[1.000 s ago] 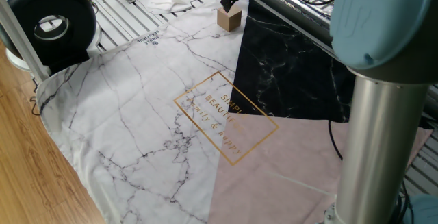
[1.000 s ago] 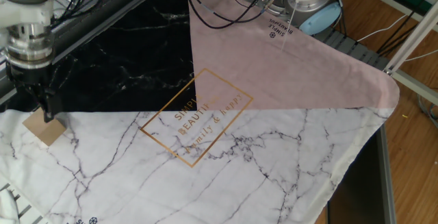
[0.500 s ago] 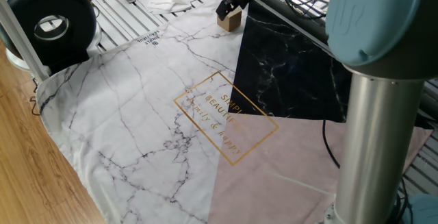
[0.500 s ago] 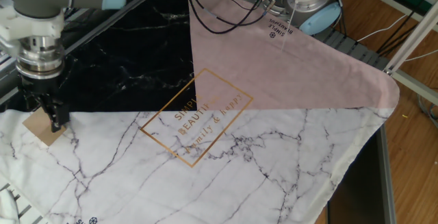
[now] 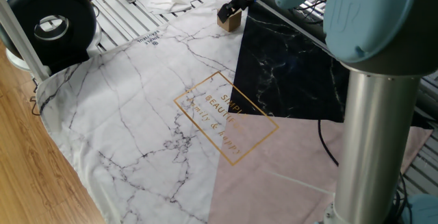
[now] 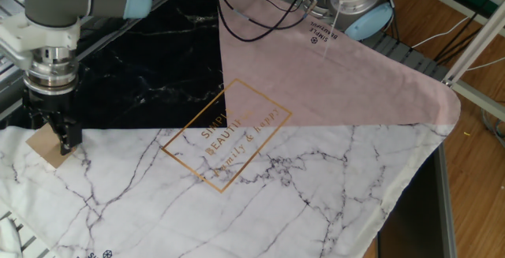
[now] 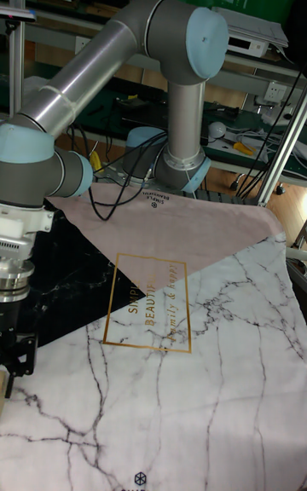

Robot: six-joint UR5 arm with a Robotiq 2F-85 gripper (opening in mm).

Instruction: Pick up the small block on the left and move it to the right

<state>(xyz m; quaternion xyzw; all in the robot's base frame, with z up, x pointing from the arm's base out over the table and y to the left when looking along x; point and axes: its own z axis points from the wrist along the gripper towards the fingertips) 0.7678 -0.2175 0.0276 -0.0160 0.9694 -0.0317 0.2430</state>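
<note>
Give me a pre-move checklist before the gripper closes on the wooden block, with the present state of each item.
1. Gripper is down at the small block: ok, its fingers reach block height in both fixed views.
2. Fingers straddle the block: cannot tell, one finger hides the block's side.
3. Jaws open: cannot tell from any view.
4. Block sits flat on the marble-print cloth, near its edge: ok.
5. Path to the right over the gold-framed lettering has no obstacles: ok.
6. Black cables lie away from the block: ok.
</note>
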